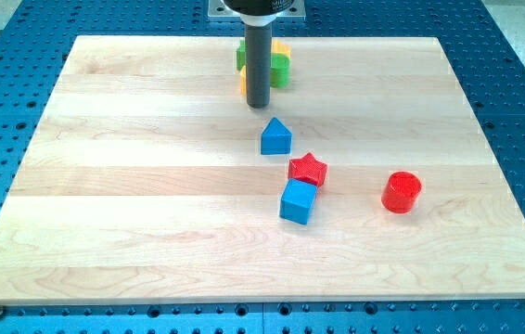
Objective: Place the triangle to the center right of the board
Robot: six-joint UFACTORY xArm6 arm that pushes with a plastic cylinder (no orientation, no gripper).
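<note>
The blue triangle block [275, 137] lies near the middle of the wooden board [133, 186], a little above centre. My tip [258, 103] is just above and slightly to the left of the triangle, a small gap away, not touching it. Below the triangle sit a red star [308, 169] and a blue cube [298, 201], close together. A red cylinder [401, 192] stands at the view's right, about mid height.
Behind the rod near the view's top edge are a green block [281, 70] and a yellow block [282, 46], partly hidden by the rod. The board lies on a blue perforated table [3, 74].
</note>
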